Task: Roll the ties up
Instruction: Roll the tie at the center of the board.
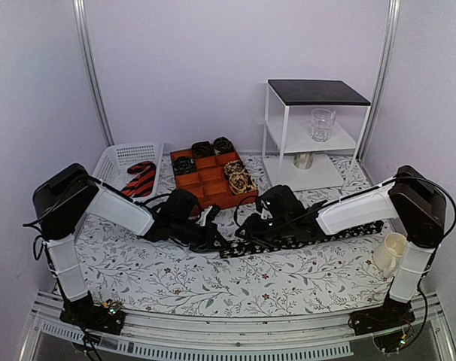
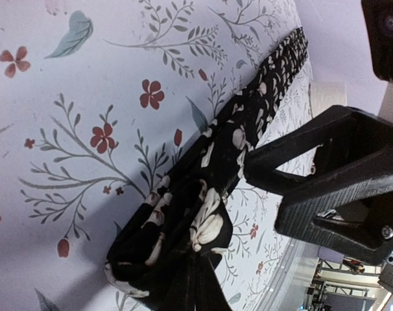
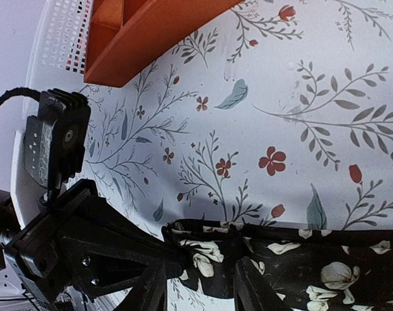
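A black tie with pale flowers (image 1: 311,235) lies as a long strip across the middle of the table. Its left end is folded into a small bunch (image 2: 177,233). My left gripper (image 2: 198,288) is shut on that bunch and holds it against the cloth. My right gripper (image 3: 201,271) stands open, one finger on each side of the same tie end (image 3: 213,249), just right of the left gripper (image 3: 86,253). In the top view the two grippers (image 1: 211,229) (image 1: 247,226) meet over the tie's left end.
Behind the grippers stands an orange divided tray (image 1: 213,197) with several rolled ties. A white basket (image 1: 119,156) at the back left holds a red-and-black striped tie (image 1: 141,180). A white shelf unit (image 1: 311,135) with a glass stands back right. A cream cup (image 1: 390,252) sits by the right arm.
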